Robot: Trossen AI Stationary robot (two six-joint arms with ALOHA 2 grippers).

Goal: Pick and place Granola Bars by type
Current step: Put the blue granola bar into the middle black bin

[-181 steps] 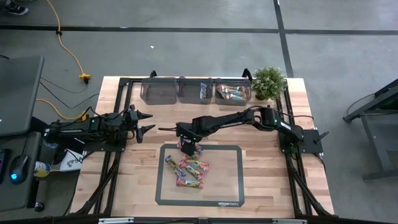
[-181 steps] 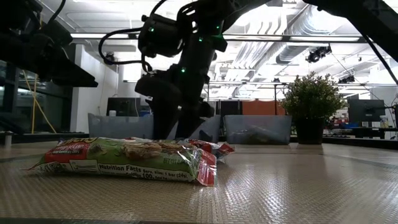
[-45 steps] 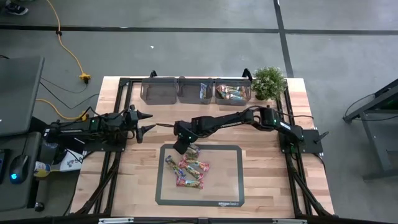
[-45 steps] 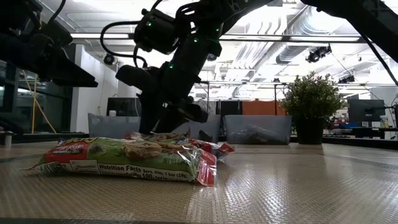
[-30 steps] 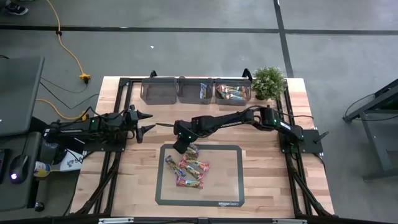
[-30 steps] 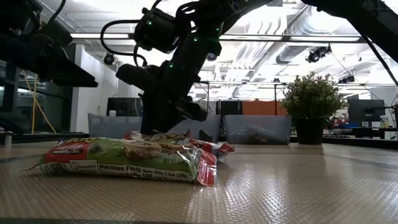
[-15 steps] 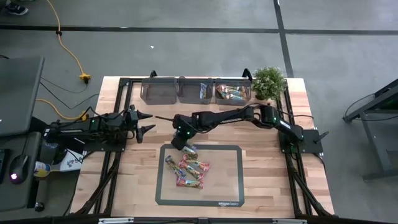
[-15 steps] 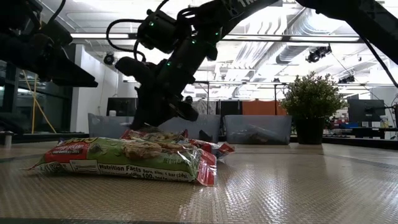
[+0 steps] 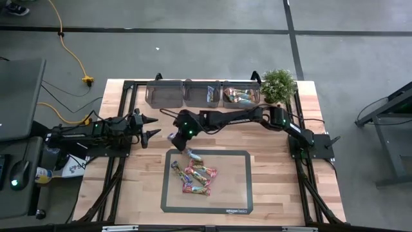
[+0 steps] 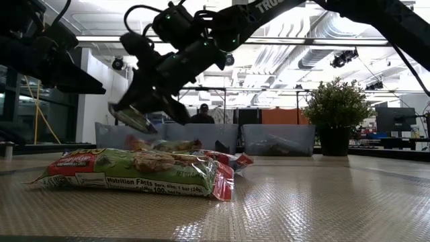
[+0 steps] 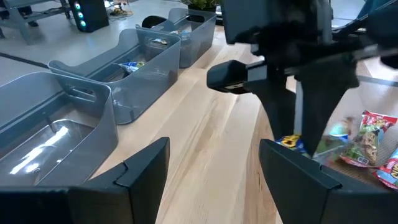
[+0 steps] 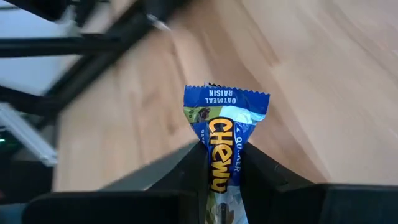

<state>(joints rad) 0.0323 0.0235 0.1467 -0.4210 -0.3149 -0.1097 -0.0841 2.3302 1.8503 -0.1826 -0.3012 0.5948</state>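
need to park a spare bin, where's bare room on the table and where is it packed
Bare wood lies between the mat and the table's right rail, and between the three bins and the mat's right half. Crowded: the mat's left, piled with granola bars, and above it, where the right end effector holds a blue bar.

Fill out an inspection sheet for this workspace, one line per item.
Surface: wooden table with a dark-bordered mat.
Job's things: blue granola bar lifted in the right gripper; a pile of bars on the mat; more bars in the middle bin and right bin; left bin looks bare.
Clutter: potted plant at the table's far right corner.
Grippers: right gripper shut on the blue bar; left gripper open, waiting at the left.
Cables: yellow cord on the floor.
Surroundings: a person beyond the bins.
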